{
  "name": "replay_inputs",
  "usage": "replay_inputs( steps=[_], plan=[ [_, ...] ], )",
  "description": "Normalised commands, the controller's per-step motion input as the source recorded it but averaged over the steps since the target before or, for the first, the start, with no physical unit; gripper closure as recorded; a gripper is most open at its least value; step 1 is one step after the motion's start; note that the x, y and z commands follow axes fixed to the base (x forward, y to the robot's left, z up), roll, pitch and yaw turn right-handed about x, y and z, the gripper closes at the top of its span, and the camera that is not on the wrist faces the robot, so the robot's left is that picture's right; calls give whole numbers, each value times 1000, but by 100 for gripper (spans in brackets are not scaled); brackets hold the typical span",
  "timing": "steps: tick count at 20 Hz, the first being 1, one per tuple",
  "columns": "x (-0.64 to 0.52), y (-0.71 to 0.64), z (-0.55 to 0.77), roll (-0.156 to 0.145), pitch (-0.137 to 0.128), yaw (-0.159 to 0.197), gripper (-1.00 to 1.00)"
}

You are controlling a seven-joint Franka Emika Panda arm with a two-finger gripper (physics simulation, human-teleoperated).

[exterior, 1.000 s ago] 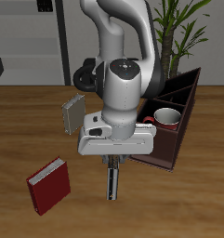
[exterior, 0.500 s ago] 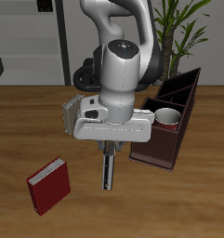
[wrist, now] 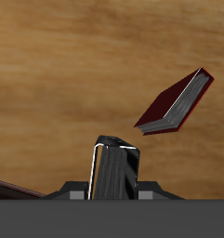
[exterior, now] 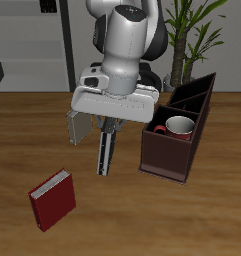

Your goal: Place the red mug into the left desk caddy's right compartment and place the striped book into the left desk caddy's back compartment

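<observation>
Half done, by the look of it: red mug [exterior: 178,126] already seated in the right compartment [exterior: 172,133] of the left desk caddy [exterior: 178,150]. Striped book [exterior: 105,153] clamped upright in the gripper [exterior: 109,128], hanging off the table just beside the caddy, not yet over it. Left to do, judging so: carrying across and lowering into the back compartment [exterior: 192,94]; red book [exterior: 52,198] and grey book [exterior: 78,125] untouched, well apart from the caddy.
</observation>
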Motion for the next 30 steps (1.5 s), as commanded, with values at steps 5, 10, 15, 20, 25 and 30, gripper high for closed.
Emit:
replay_inputs(
  steps=[5, 10, 15, 20, 25, 30],
  plan=[
    [-606, -48, 269, -6, -45, -36, 100],
    [-689, 115, 181, 1, -22, 12, 100],
    [-455, 86, 129, -8, -34, -8, 100],
    [-479, 160, 139, -9, -48, -35, 100],
    [-434, 264, 58, -6, -9, -43, 100],
    [-412, 334, -88, 20, -23, -24, 100]
  ],
)
